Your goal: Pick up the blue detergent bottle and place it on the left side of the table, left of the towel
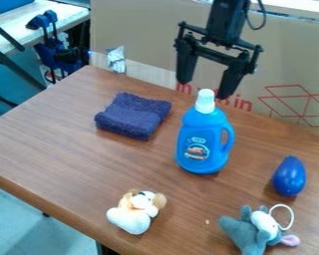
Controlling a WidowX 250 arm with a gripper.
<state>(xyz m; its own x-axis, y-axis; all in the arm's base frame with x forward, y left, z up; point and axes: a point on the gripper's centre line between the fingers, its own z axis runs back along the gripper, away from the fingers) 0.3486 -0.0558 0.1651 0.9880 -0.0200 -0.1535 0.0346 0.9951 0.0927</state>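
The black gripper [203, 90] hangs at the top right of centre, open, its two fingers pointing down and wide apart with nothing held between them. Nearest to it is a blue bottle [201, 142] with a white cap, standing upright on the table; the cap appears just below and between the fingers. A folded dark blue cloth [133, 115] lies left of the bottle. To the right is a blue eggplant-shaped toy [289, 176]. A white and tan plush dog [137, 211] lies toward the front, and a grey plush toy [257, 230] with a white loop is at the lower right.
The brown wooden table [62, 144] has its front edge running from the left down to the bottom centre. A cardboard panel [145, 30] stands along its back. Blue clamps [54, 47] and another bench [16, 30] are at the upper left.
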